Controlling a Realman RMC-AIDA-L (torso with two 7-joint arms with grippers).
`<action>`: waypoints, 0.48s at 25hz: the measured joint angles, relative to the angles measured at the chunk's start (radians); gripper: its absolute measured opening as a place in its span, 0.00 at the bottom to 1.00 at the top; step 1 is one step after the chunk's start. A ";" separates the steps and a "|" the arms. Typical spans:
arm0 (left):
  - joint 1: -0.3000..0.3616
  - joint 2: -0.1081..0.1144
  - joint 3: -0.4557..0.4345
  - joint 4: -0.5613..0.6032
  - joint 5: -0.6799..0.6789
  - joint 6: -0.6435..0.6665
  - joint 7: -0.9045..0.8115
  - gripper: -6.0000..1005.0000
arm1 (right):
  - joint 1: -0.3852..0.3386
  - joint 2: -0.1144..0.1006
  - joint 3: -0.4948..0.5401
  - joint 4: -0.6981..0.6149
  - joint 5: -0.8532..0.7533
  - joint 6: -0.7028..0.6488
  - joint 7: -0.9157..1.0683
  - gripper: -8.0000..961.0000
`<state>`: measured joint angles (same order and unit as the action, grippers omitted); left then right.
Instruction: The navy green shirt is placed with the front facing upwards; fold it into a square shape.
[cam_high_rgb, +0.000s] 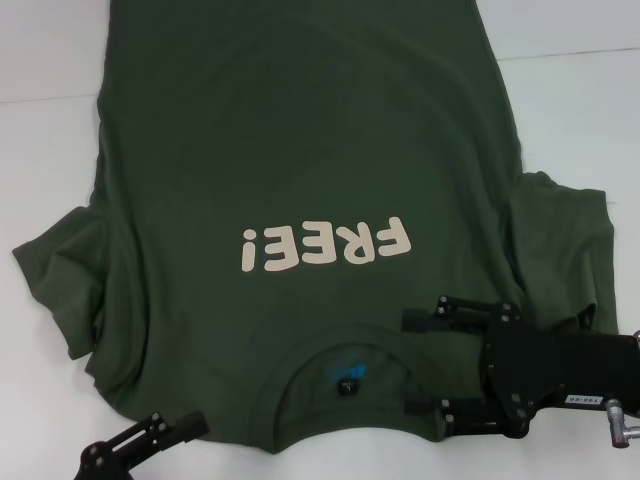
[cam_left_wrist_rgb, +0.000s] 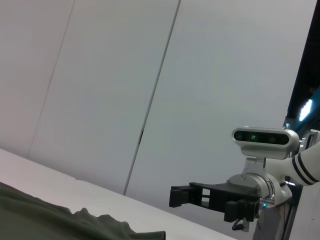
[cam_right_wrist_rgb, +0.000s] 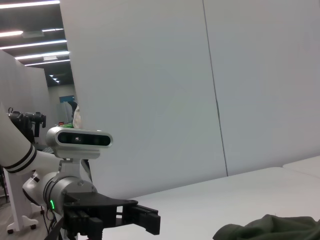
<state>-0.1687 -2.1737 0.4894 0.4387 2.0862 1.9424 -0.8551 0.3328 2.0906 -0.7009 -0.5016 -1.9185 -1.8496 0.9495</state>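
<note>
We see the navy green shirt (cam_high_rgb: 300, 180) flat, print up, on the worktop (cam_high_rgb: 570, 110). Right claw (cam_high_rgb: 420, 362), jaws apart, straddles the collar; left claw (cam_high_rgb: 165, 428) spread nearby. A 1-layer pinch risks skewed folds.

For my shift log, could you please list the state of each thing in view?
navy green shirt: flat on the table, print up, unfolded, sleeves rumpled.
right gripper: over the collar's right side, jaws open.
left gripper: at the shirt's near left edge, jaws open.
table: bears the shirt.

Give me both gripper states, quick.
Left gripper: open, at the navy green shirt's near left edge.
Right gripper: open, beside the collar, holding nothing.
</note>
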 joint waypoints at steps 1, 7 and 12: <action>0.000 0.000 0.000 0.000 0.000 0.000 0.000 0.79 | 0.000 0.000 0.000 0.000 0.000 0.000 0.000 0.85; 0.000 0.000 0.000 0.000 0.000 -0.001 -0.001 0.79 | 0.000 0.000 0.000 0.000 0.001 0.000 0.000 0.85; 0.000 0.000 0.000 0.000 0.000 0.000 -0.002 0.79 | 0.000 0.000 0.000 0.000 0.000 0.000 0.000 0.85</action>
<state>-0.1687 -2.1737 0.4892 0.4387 2.0862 1.9421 -0.8573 0.3328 2.0906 -0.7010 -0.5016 -1.9188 -1.8498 0.9495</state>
